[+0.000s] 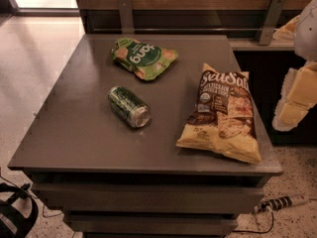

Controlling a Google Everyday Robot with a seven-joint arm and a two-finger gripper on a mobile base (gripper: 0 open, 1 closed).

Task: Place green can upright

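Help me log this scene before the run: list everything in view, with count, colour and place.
green can: one, dark green with silver ends, lying on its side mid-table
green snack bag: one, green, flat on the table's far part
chip bag: one, yellow and brown, flat on the table's right part
table: one, grey-brown, centre of view
cable: one, black, floor at lower right
gripper: one, pale yellow and white, right edge of view, away from the can

Break rm: snack counter point(74, 133); gripper point(298, 99) rt.
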